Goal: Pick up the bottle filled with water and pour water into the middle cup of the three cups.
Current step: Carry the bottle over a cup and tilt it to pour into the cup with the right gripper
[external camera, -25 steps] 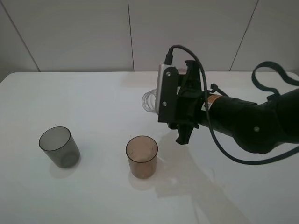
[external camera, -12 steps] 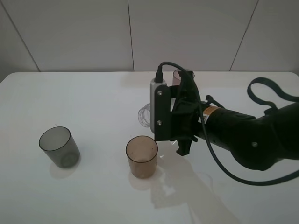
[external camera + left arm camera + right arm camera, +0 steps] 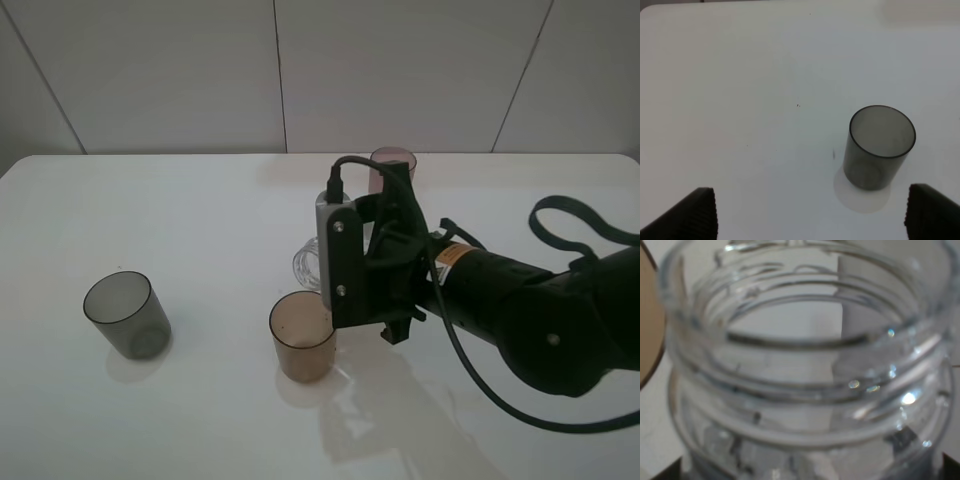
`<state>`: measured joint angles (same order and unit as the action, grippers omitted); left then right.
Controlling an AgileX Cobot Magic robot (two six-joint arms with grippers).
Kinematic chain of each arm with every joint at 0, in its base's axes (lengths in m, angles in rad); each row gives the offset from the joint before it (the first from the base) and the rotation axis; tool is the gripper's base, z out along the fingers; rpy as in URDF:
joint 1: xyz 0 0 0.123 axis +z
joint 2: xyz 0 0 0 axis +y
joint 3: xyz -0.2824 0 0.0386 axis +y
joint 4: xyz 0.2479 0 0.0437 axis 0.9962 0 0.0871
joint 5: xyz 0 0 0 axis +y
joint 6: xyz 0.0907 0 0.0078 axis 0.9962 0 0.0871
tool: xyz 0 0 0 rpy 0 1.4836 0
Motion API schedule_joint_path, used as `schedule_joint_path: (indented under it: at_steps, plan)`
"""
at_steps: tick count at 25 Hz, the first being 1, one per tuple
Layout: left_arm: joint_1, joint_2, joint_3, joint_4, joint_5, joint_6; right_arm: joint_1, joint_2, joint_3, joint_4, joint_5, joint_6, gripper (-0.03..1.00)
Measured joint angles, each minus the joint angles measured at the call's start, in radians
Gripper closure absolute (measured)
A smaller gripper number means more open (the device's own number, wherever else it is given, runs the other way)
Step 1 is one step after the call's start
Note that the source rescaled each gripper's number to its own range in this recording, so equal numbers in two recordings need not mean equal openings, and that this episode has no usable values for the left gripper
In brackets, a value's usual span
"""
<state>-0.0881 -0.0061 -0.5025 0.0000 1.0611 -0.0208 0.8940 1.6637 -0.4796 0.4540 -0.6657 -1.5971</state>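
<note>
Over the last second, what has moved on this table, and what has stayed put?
The right end effector, still shut on the bottle, has come down and leftward in the high view, bringing the bottle's open mouth towards the brown middle cup. As the arm lowered, the pink cup behind it came into sight. The grey cup and the middle cup have not shifted; nothing was let go.

The right arm (image 3: 500, 310) has swung lower and nearer the front of the worktop (image 3: 200, 420), carrying the tipped bottle (image 3: 307, 265) from well behind the middle cup (image 3: 303, 337) to just over its back rim, while the mauve-pink cup (image 3: 392, 165) has emerged behind the arm.
</note>
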Motion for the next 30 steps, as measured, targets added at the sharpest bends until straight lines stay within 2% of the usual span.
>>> schedule_joint_path:
  at_steps: [6, 14, 30]
  plan:
    - [0.0, 0.0, 0.0, 0.0, 0.0, 0.0, 0.003, 0.001, 0.0, 0.012, -0.005, -0.009, 0.97]
    - [0.0, 0.0, 0.0, 0.0, 0.0, 0.0, 0.003, 0.072, 0.002, 0.016, -0.092, -0.01, 0.97]
    - [0.0, 0.0, 0.0, 0.0, 0.0, 0.0, 0.003, 0.076, 0.002, 0.016, -0.123, -0.096, 0.97]
